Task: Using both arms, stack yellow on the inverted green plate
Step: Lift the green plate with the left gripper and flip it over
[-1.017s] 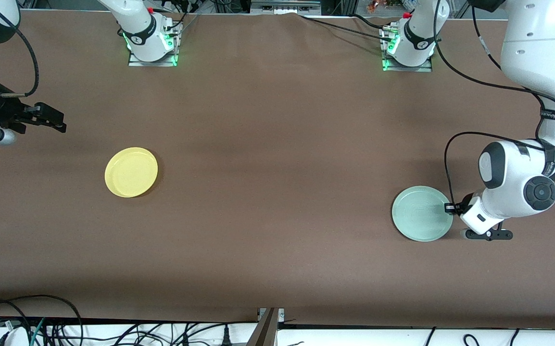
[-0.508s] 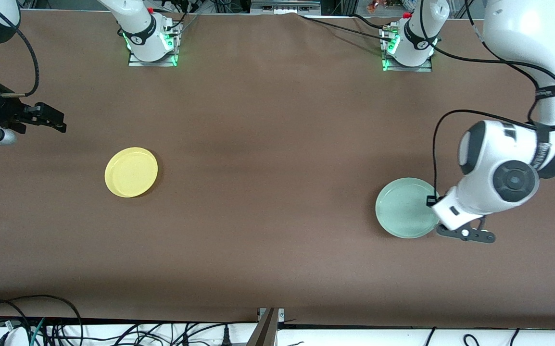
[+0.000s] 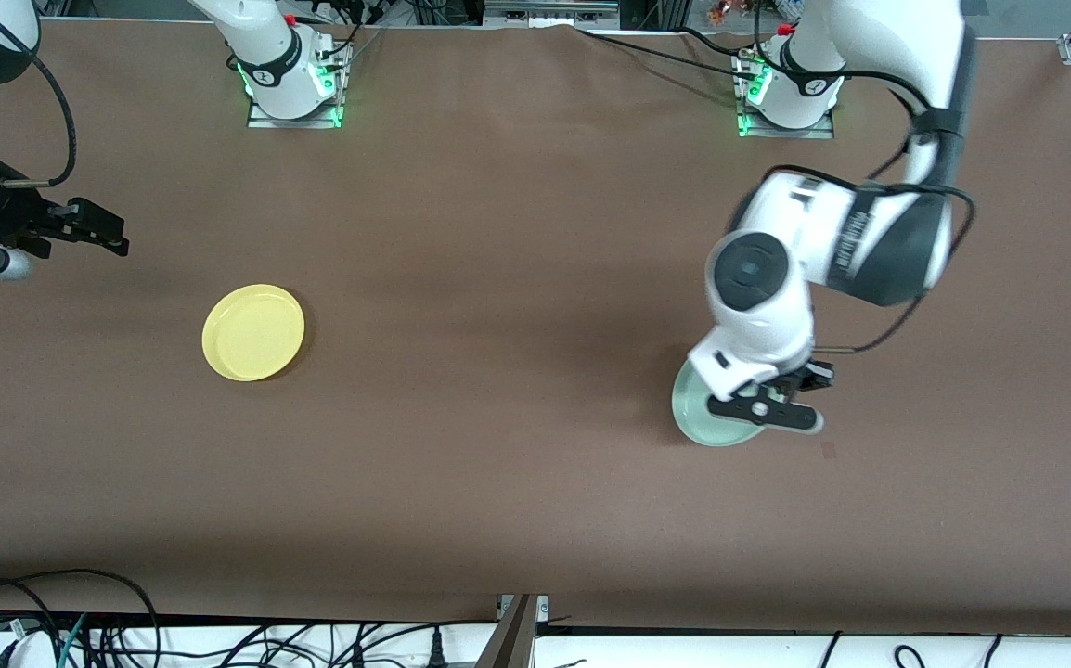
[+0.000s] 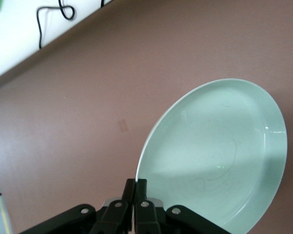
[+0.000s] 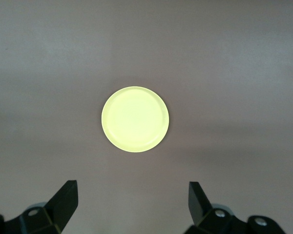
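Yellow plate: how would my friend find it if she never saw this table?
Look at the brown table, toward the right arm's end. The yellow plate lies flat there alone, rim up. The other plate, the green plate, is pale and pinched by the left gripper.

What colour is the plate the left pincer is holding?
Pale mint-green round plate, clearest in the left wrist view.

left pincer [image 3: 800, 382] clamped on green plate [image 3: 698, 415] rim, carried toward the table's middle, plate tilted up off the table
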